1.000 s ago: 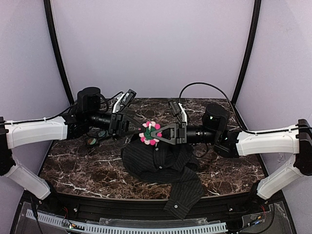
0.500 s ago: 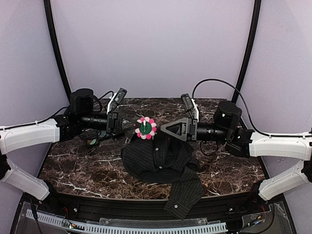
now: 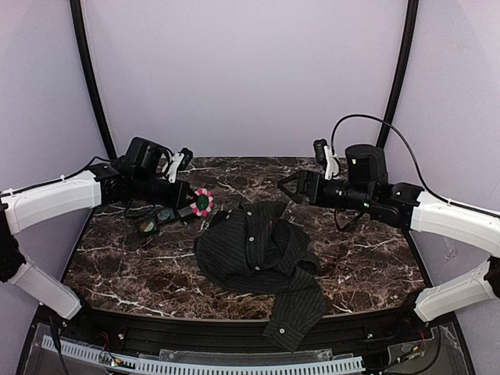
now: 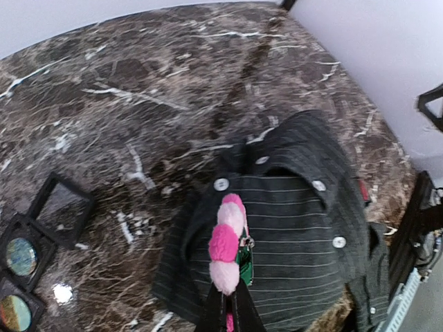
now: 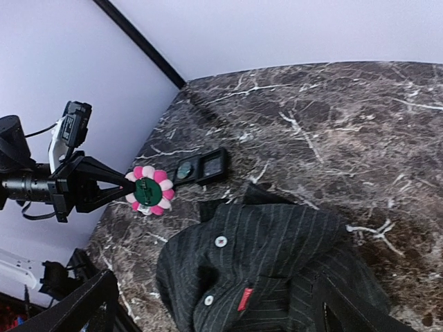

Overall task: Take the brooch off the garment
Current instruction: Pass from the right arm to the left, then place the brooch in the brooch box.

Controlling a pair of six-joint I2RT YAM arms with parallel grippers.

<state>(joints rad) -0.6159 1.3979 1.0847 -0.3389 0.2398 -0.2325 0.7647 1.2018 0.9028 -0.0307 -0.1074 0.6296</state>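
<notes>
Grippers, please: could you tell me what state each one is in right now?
Left gripper: shut on the brooch.
Right gripper: open, holding nothing.

top view looks down; wrist views share the shirt (image 4: 277, 235)

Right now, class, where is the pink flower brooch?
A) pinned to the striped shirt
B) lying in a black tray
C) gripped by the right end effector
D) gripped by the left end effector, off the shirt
D: the left end effector grips the brooch in the air, apart from the shirt.
</notes>
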